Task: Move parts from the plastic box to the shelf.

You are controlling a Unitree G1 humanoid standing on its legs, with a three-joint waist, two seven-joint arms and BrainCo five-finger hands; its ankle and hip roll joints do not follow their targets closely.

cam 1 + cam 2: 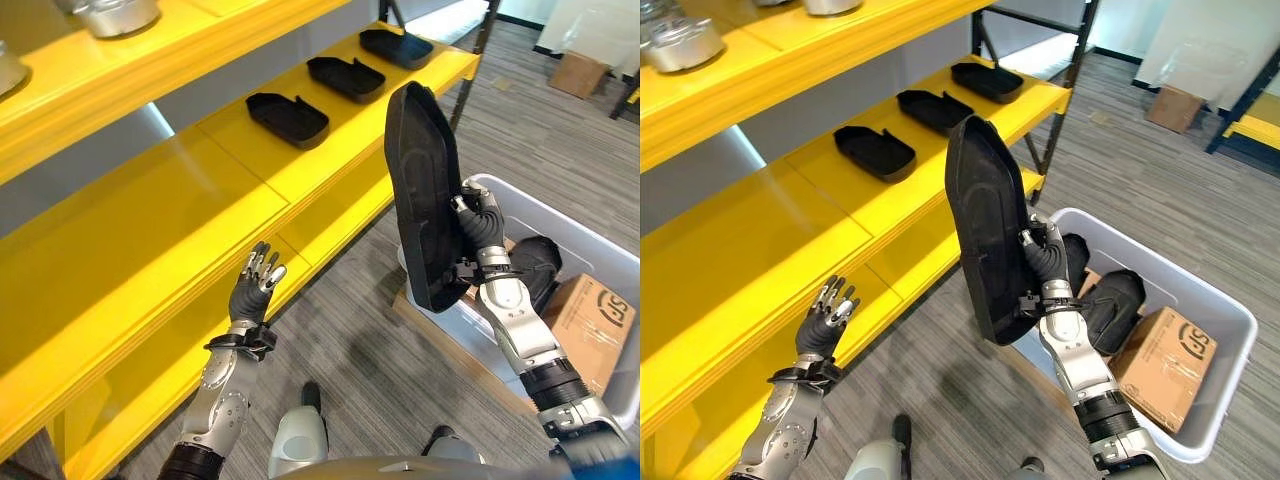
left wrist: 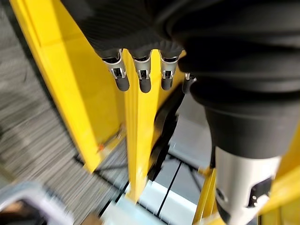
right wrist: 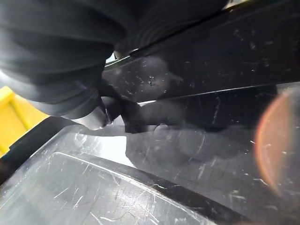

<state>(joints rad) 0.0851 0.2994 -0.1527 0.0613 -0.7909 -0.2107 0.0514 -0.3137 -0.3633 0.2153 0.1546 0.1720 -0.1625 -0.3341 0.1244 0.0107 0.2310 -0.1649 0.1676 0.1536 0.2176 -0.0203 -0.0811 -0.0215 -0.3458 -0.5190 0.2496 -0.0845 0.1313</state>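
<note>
Along the yellow shelf (image 1: 200,190) I see three black parts (image 1: 288,118) in a row; my right hand (image 1: 478,222) grips a long black part (image 1: 420,200) upright above the plastic box (image 1: 1200,300), which holds more dark parts (image 1: 1110,300) and a cardboard carton (image 1: 1160,365); my left hand (image 1: 256,280) is held up with fingers spread open near the shelf edge.

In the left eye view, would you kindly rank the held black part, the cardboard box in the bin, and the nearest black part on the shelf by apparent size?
1. Held black part, largest, though nearest the camera.
2. Cardboard box, though partly hidden.
3. Nearest shelf part, smallest.
</note>
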